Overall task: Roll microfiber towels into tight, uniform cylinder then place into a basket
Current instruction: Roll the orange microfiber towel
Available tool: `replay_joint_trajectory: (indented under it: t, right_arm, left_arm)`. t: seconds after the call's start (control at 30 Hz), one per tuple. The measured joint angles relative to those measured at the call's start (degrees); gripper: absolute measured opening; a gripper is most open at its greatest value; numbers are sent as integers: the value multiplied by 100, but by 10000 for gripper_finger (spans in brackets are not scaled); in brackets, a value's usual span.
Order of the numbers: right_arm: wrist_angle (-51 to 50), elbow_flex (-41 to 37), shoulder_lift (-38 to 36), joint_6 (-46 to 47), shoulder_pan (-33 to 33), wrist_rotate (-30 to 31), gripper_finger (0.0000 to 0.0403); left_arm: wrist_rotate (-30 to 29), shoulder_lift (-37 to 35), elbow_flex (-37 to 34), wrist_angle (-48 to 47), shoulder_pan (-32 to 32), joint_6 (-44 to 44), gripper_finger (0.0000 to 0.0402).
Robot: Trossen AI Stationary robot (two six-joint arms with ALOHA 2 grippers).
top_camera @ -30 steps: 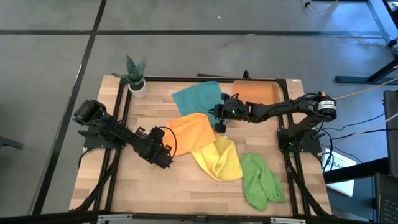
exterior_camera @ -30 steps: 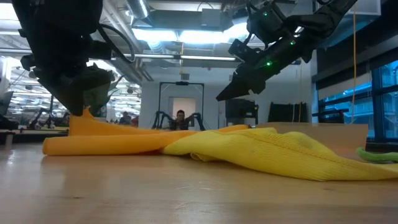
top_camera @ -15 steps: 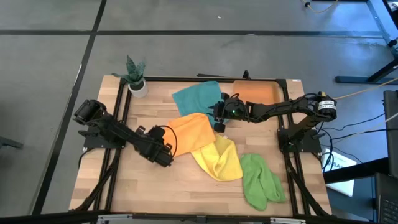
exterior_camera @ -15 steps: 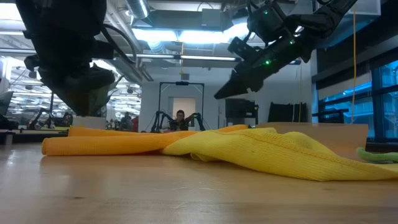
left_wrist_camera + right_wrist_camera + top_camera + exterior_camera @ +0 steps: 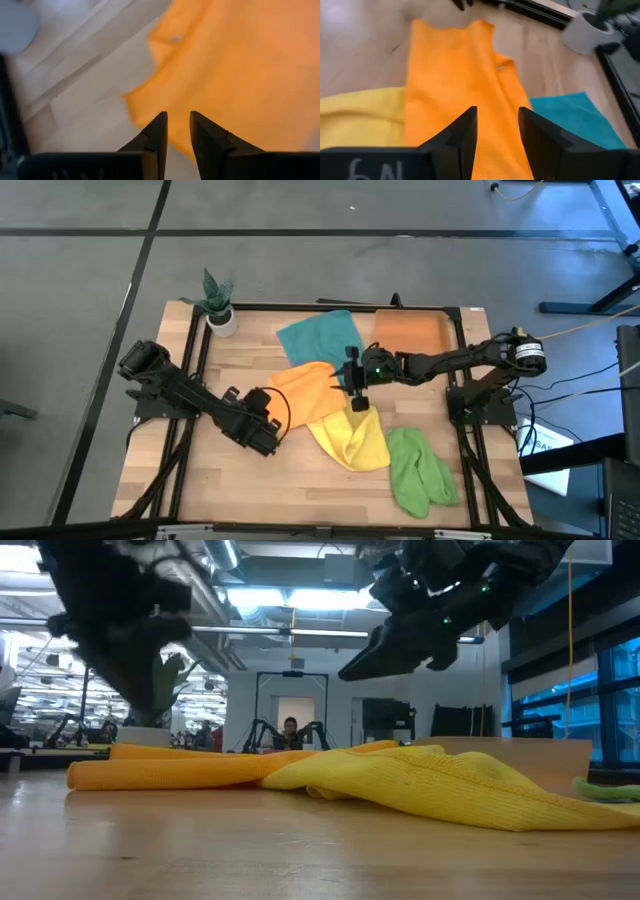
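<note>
The orange towel point(image 5: 305, 392) lies flat mid-table, its right part over the yellow towel point(image 5: 350, 435). The teal towel point(image 5: 315, 335) lies behind them and the light green one point(image 5: 420, 470) at the near right. The orange basket point(image 5: 410, 330) stands at the far edge. My left gripper point(image 5: 177, 125) hovers open above the orange towel's left edge point(image 5: 150, 95), holding nothing. My right gripper point(image 5: 497, 125) hangs open over that towel's right side point(image 5: 460, 80), clear of it in the low view point(image 5: 360, 665).
A white pot with a green plant point(image 5: 218, 308) stands at the far left corner. Bare wood point(image 5: 250, 480) lies along the near left. Black frame rails point(image 5: 190, 380) run along the table's sides.
My left gripper has risen off the orange towel's left corner, which stood pulled up under it and now lies flat. My right gripper has swung from beside the teal towel toward the near edge, over the orange towel's right side, and rolled a little.
</note>
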Motion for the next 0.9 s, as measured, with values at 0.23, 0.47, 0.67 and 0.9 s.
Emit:
replay_joint_trajectory:
  t: [0.23,0.47,0.67,0.9]
  right_arm:
    - [-537,0,-4,-48,557,-23,145]
    - [-1445,0,-4,337,935,-21,145]
    - [-1598,-43,-4,630,1317,-462,145]
    - [-1334,-264,220,1154,1664,-615,145]
  left_arm:
    - [-144,-1,-63,1210,-200,1027,72]
    - [86,28,-621,2336,-303,1679,72]
    - [28,31,-1103,2742,-265,1627,72]
    - [36,31,-1551,3329,-199,1625,72]
